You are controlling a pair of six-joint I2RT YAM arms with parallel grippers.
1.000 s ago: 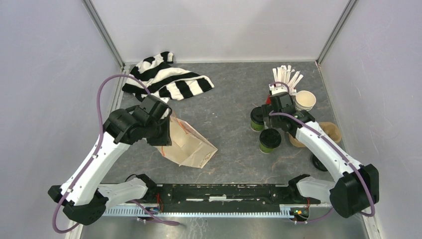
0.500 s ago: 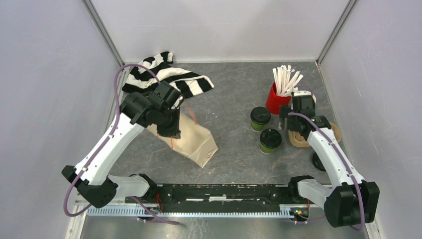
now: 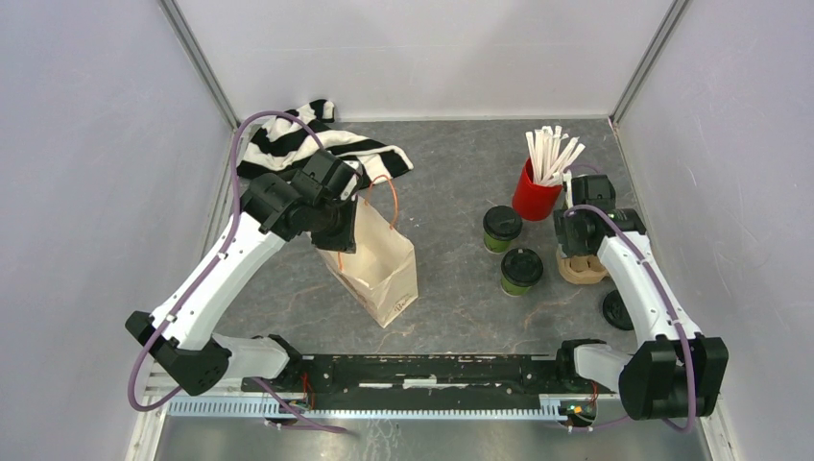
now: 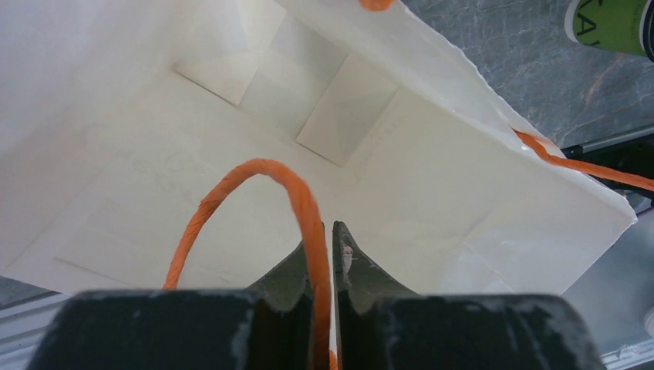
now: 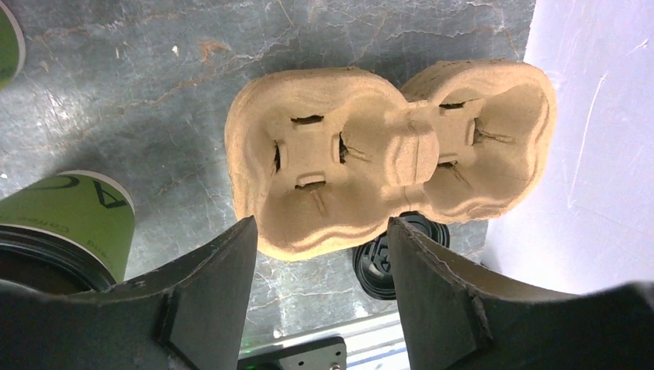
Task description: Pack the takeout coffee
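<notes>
Two green takeout coffee cups with black lids stand right of centre, one (image 3: 502,229) behind the other (image 3: 521,270); the wrist views catch them at their edges (image 5: 69,216) (image 4: 609,23). My left gripper (image 4: 332,239) is shut on the orange handle (image 4: 231,185) of a pale paper bag (image 3: 379,264), which stands upright with its mouth open. Over at the right, my right gripper (image 5: 320,225) hovers open above a brown pulp cup carrier (image 5: 332,169), its jaws on either side of the carrier's near edge. Nothing is held between them.
A red cup of white sticks (image 3: 538,187) stands behind the coffees. A striped black-and-white cloth (image 3: 317,154) lies at the back left. A loose black lid (image 3: 616,309) rests near the right wall, just in front of the carrier (image 3: 581,271).
The left arm has shifted the bag by its handle from leaning over to standing upright. The right gripper moved from beside the coffees rightward over the carrier, and its jaws narrowed a little.
</notes>
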